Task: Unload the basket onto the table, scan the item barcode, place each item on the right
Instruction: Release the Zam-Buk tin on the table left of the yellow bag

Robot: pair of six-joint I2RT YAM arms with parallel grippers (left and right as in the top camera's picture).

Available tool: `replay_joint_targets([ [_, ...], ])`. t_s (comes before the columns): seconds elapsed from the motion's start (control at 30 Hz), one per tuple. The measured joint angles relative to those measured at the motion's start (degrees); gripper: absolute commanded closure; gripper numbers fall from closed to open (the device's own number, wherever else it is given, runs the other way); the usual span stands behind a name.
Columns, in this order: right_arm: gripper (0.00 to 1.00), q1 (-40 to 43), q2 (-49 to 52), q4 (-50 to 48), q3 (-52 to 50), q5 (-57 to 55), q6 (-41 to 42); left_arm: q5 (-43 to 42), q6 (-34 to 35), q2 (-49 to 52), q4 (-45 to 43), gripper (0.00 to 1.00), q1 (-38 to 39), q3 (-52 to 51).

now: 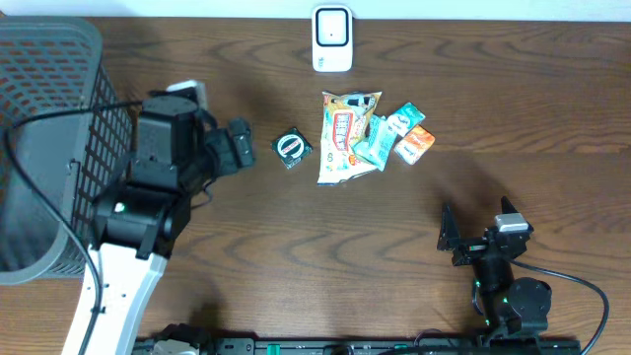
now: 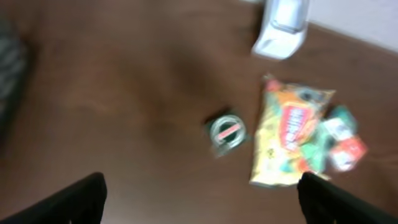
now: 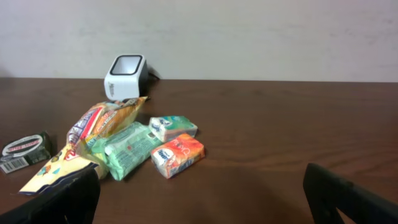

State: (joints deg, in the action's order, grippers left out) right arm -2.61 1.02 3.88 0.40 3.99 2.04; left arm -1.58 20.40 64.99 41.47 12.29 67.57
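Table (image 1: 296, 261): 1 scanner (image 1: 332, 39), 1 bag (image 1: 345, 138), 3 packs (image 1: 413, 145), 1 tin (image 1: 291, 148); L hand (image 1: 245, 145), R hand (image 1: 476, 225) wide.

The table (image 1: 296, 256) is dark brown wood with a clear grain and a smooth finish with a faint sheen. The scanner (image 1: 332, 39) is white plastic, smooth and slightly glossy. The snack bag (image 1: 343, 138) is thin printed film, shiny and crinkled. The green packet (image 3: 127, 148) is soft plastic wrap with a mild sheen, and the orange pack (image 3: 178, 154) is wrapped in the same glossy way. The small box (image 1: 291, 149) is dark with a pale label; it may be card, but the views are too soft to be sure. The basket (image 1: 39, 99) is grey matt plastic mesh. The left arm (image 1: 163, 148) has matt black housing above a smooth white casing.
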Motion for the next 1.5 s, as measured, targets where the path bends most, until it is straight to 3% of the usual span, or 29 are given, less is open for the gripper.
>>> replay_joint_targets([
  [0.3,0.01,0.00,0.00,-0.02,0.00,0.00,0.00,5.09,-0.98,0.50,12.33,0.02,-0.09,0.00],
  [1.13,0.01,0.00,0.00,-0.22,0.00,-0.46,0.55,3.23,-0.74,1.40,13.60,0.02,-0.09,0.00],
  [1.27,0.01,0.00,0.00,-0.66,0.00,4.57,4.94,3.23,-0.74,1.40,13.60,0.02,-0.09,0.00],
  [1.5,0.01,0.00,0.00,-1.60,0.00,16.35,23.89,3.23,-0.74,1.40,13.60,0.02,-0.09,0.00],
])
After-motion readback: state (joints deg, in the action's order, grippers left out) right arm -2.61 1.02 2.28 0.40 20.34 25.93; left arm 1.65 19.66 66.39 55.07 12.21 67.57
